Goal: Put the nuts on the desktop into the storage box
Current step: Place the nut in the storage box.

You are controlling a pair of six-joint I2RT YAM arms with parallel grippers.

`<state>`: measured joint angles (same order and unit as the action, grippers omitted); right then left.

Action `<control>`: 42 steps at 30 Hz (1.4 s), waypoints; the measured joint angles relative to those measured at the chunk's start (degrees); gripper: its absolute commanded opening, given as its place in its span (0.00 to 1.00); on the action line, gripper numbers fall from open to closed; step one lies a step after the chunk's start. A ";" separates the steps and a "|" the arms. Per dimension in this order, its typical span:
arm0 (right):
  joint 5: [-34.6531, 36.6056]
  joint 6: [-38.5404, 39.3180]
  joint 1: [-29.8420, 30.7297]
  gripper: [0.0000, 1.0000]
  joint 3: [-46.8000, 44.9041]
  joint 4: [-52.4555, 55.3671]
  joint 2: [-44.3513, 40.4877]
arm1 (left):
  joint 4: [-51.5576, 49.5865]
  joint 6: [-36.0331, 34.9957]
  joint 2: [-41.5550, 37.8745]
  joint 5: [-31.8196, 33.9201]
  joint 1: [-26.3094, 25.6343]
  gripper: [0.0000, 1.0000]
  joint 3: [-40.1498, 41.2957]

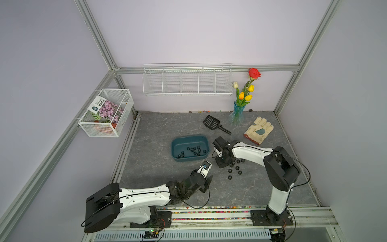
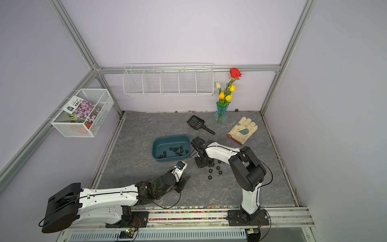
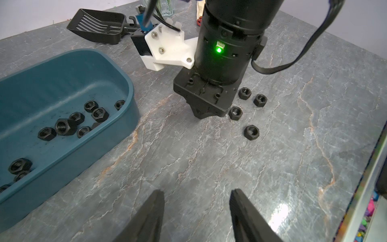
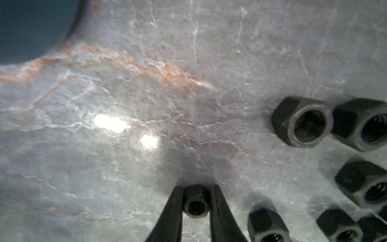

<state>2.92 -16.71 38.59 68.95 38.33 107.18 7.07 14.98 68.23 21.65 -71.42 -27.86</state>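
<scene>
The left fingers (image 3: 150, 209) stand apart above bare surface (image 3: 199, 157). Beyond them, the right fingers (image 4: 173, 209) are clamped on one nut (image 4: 196, 204) down at the surface, with loose nuts (image 1: 237, 167) just beside. Left of these, the box (image 1: 176, 144) holds more nuts (image 1: 193, 149). Farthest lie a scoop (image 1: 212, 122) and a glove (image 1: 259, 130).

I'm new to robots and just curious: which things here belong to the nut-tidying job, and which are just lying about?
Part of the job: loose nuts, the nut in the right pincer, teal storage box.
Just lying about: black scoop, glove, vase of flowers, wire baskets.
</scene>
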 measured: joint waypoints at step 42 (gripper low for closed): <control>-4.24 5.25 4.42 0.22 58.69 17.81 33.81 | 2.99 -3.69 -13.03 0.74 18.53 0.56 2.71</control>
<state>-1.32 -11.46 43.00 127.63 56.14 140.99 10.07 11.29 55.20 22.39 -52.88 -25.15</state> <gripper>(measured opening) 0.223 0.564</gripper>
